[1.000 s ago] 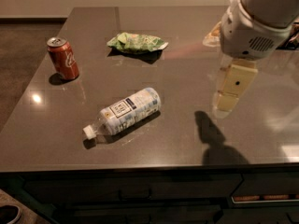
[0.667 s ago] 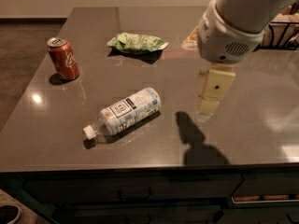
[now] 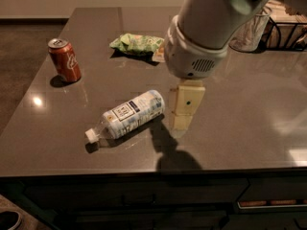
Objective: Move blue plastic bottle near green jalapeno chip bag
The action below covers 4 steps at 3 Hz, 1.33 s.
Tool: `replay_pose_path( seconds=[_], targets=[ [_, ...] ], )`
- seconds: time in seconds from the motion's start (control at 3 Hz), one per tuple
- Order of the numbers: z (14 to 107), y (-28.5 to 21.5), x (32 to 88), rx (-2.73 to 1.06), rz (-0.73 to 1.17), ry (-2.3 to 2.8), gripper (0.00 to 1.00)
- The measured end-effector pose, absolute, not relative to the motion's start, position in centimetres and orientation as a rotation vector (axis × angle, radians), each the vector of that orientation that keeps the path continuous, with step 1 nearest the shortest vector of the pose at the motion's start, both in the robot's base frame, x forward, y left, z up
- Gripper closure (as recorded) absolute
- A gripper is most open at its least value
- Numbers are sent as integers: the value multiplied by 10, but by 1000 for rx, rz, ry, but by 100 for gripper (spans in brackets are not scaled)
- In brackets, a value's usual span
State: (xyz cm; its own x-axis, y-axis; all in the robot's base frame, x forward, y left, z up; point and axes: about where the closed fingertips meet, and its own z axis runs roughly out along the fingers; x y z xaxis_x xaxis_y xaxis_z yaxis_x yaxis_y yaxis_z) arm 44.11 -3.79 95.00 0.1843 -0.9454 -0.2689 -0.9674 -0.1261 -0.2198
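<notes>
Nearby, the gripper [image 3: 186, 107] (grip state unclear) hangs beside the lying blue plastic bottle [image 3: 132, 114]; red can [image 3: 64, 60] stands well apart.

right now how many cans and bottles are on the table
2: the red soda can at the left rear, the clear blue-labelled plastic bottle lying mid-front, just left of the gripper. The arm may hide more.

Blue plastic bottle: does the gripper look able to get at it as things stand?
Probably yes. The gripper hangs beside the base end of the blue plastic bottle, which lies on its side, nothing between them; the red soda can and green chip bag lie farther off.
</notes>
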Motion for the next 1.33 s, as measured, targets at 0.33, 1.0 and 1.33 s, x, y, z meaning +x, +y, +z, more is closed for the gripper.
replay_pose_path(
  seconds=[0.33, 1.0, 1.33],
  targets=[
    [945, -4, 445, -2168, 107, 1753, 0],
    [910, 42, 458, -2284, 192, 1731, 0],
    [889, 51, 462, -2328, 224, 1743, 0]
  ],
)
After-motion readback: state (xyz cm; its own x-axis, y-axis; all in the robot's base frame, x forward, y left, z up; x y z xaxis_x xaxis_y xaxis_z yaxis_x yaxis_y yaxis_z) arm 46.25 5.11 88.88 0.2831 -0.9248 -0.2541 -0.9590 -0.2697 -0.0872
